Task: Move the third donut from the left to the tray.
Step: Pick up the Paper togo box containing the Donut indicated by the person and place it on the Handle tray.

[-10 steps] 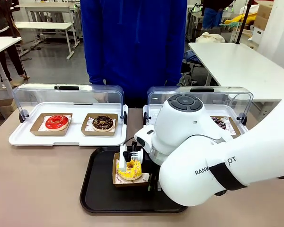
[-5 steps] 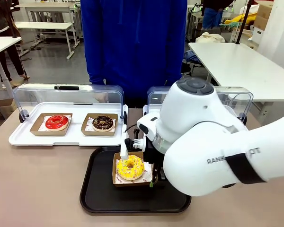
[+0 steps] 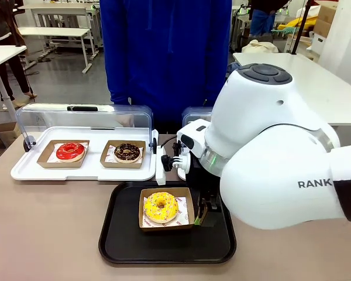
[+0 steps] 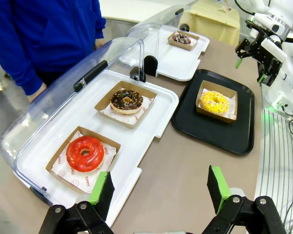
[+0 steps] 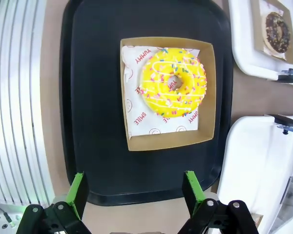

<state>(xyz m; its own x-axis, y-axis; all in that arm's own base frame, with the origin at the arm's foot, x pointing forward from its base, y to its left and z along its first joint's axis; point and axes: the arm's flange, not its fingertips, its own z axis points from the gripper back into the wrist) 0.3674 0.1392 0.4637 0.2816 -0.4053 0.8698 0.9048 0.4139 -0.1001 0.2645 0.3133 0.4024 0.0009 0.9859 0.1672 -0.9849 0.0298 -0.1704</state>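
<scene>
Donut, third from the left (image 3: 160, 206): sits in its square brown cardboard holder on the black tray (image 3: 123, 237), near the tray's middle, free of both grippers.
Hidden or cut off: the right arm (image 3: 275, 158) covers most of the right-hand white display tray (image 3: 183, 142) in the front view; only its left end and a bit of clear lid show. The person in blue (image 3: 164, 52) is cut off at the top edge. In the left wrist view the chocolate donut (image 4: 181, 38) on the far display tray is small and hard to make out.
Look of the donut: ring shape, bright yellow icing with white lines and small coloured sprinkles (image 5: 174, 82); it lies on white printed paper inside the holder (image 5: 210, 92).
Count: one yellow donut, one red-iced donut (image 3: 70, 151), two chocolate-iced donuts, one of them beside the red one (image 3: 127, 152); two white display trays with clear lids, the left one (image 3: 82, 171) holding the red and one chocolate donut; one black tray.
Right gripper (image 5: 136, 192): jaws apart, nothing between them, hanging above the tray's edge, clear of the holder.
Left gripper (image 4: 161, 191): jaws apart and empty, above the bare table (image 4: 185, 180), well apart from the black tray.
</scene>
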